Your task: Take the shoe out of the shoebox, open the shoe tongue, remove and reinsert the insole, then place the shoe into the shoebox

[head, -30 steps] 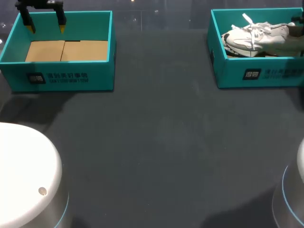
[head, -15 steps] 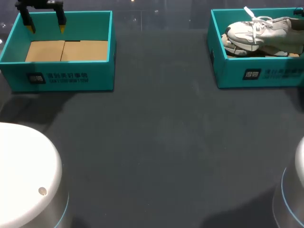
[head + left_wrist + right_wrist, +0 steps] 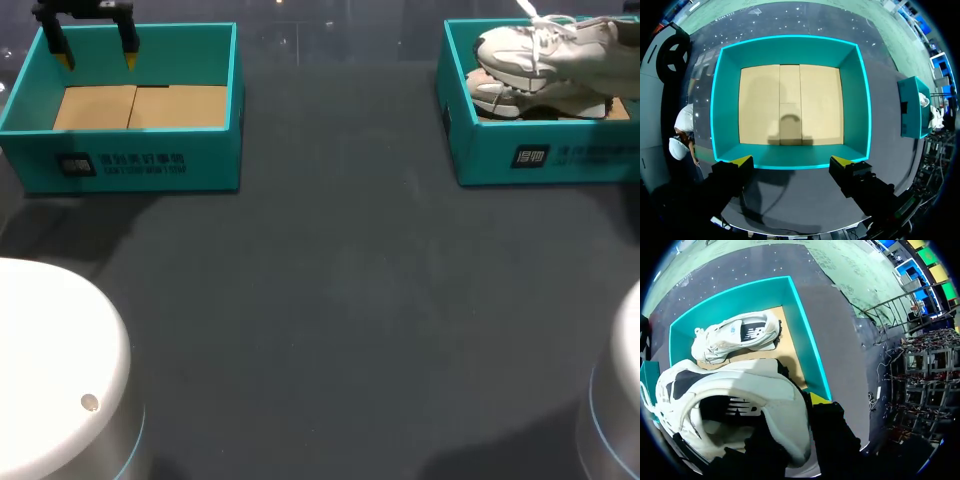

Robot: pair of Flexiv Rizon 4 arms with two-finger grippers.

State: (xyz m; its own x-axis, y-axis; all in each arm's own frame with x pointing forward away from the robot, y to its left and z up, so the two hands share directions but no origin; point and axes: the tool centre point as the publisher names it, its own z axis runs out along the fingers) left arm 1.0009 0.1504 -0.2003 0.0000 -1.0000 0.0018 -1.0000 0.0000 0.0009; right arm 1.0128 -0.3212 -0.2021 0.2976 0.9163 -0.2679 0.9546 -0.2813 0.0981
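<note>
Far left corner of the table [image 3: 340, 300]: a teal box [image 3: 140, 160] with just bare cardboard in the bottom. The left pincer [image 3: 98, 58] hangs over its far wall with the fingers spread wide, holding nothing. Far right corner is where the action is. The shoebox [image 3: 560, 155] has one white sneaker [image 3: 737, 335] lying on its floor, and the shoe [image 3: 545, 45] we care about hangs above that one, toe toward the table's left side. The right pincer [image 3: 807, 407] looks clamped on the heel collar, one yellow tip outside and the other presumably inside the shoe (can't actually see it). My take: a trainer like this is light, with a squashy padded collar and a stiffer sole. So the heel is a decent handle, but the toe will sag and swing. The loose laces [image 3: 528, 15] could snag the box wall. I'd guess the insole is thin floppy foam, so pinch it at the heel end.
</note>
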